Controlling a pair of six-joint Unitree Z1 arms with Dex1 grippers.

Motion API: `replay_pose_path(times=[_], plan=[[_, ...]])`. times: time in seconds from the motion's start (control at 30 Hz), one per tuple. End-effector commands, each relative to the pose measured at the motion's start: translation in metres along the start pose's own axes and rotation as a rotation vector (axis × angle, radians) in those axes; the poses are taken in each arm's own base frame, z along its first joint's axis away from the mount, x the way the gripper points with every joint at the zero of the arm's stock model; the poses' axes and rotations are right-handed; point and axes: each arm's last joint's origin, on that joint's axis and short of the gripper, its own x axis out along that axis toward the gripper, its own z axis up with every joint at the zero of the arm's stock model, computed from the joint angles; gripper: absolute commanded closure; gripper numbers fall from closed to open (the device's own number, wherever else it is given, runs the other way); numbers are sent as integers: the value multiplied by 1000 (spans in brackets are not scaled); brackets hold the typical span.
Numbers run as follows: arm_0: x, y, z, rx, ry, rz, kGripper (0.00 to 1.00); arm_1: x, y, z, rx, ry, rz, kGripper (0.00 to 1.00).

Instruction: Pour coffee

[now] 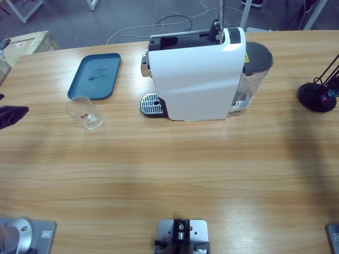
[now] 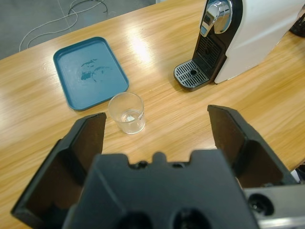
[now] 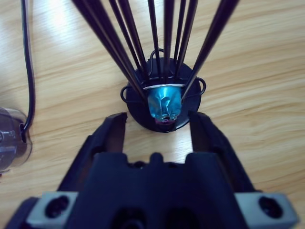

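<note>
Left end effector [image 2: 155, 138] spread wide, empty. Glass [image 2: 127, 112] upright on bench [image 2: 167, 119] just ahead of it, between tray [image 2: 89, 71] and coffee machine [image 2: 248, 33]. Likely light, rigid, slick, breakable: grip mid-wall, gently.

Right end effector [image 3: 157, 125] parted, empty, over blue capsule [image 3: 164, 104] in wire holder [image 3: 162, 102]. Thin foil, crushable; pinch sides lightly.

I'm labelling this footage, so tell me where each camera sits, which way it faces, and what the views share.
High view: fixed above, looking down on the wooden table; a gripper tip shows at the left edge.
Left wrist view: on the left arm, looking along the open left gripper at the glass, tray and coffee machine.
Right wrist view: on the right arm, looking down along the open right gripper at the blue capsule in the capsule rack.
Shared: high and left wrist views both show glass, tray and machine.
</note>
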Motion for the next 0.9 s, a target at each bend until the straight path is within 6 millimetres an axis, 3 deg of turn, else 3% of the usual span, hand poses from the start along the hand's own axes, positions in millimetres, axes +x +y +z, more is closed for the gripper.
replay_pose_path(times=[0.03, 0.6, 0.7, 0.83, 0.9], plan=[[-4, 1, -6, 14, 5, 6, 101, 14, -6, -7, 18, 42, -58, 1000], [-4, 1, -6, 13, 0, 4, 101, 15, -7, -8, 30, 40, -67, 1000], [-4, 1, -6, 13, -1, 2, 101, -1, -10, -7, 36, 2, -80, 1000], [-5, 1, -6, 12, -4, 0, 101, -39, -16, -4, 40, -27, -71, 1000], [-5, 1, -6, 12, -6, -1, 101, -62, -17, 7, 39, -60, -62, 1000]])
